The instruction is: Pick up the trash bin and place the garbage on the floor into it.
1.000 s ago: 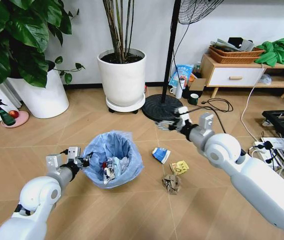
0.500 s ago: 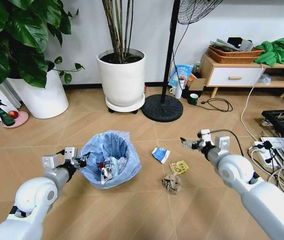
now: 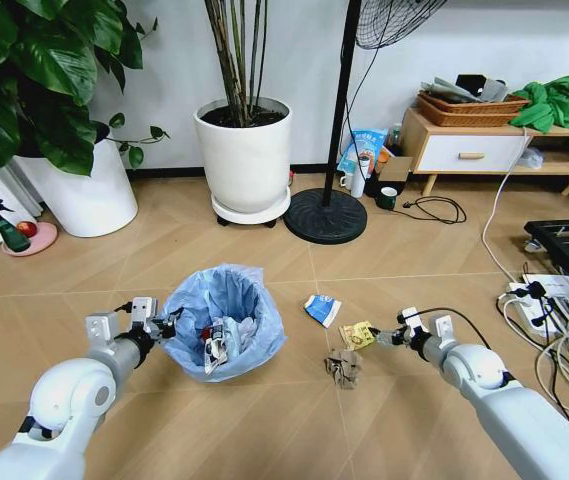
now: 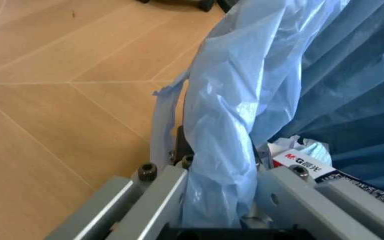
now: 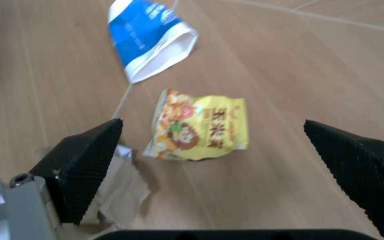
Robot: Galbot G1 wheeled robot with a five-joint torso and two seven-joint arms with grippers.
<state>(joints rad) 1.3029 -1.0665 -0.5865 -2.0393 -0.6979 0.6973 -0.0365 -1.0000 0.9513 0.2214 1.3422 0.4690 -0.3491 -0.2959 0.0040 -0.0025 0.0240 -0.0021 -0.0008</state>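
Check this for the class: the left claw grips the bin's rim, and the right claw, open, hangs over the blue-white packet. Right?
Wrong in one respect: the open right claw hangs over the yellow wrapper, as the right wrist view shows; the blue-white packet lies beyond it. The left claw does grip the trash bin rim.

On the floor [image 3: 164, 260], left of centre: trash bin [image 3: 224, 320], left gripper [image 3: 161, 324] clamped on its left rim, carton [image 3: 214, 345] inside; to the bin's right — packet [image 3: 323, 309], then wrapper [image 3: 358, 335] nearer the robot, wad [image 3: 343, 367] nearest; right gripper [image 3: 381, 338] spread wide just right of the wrapper; behind the bin, plant pot [image 3: 245, 160], fan base [image 3: 324, 215] to its right.
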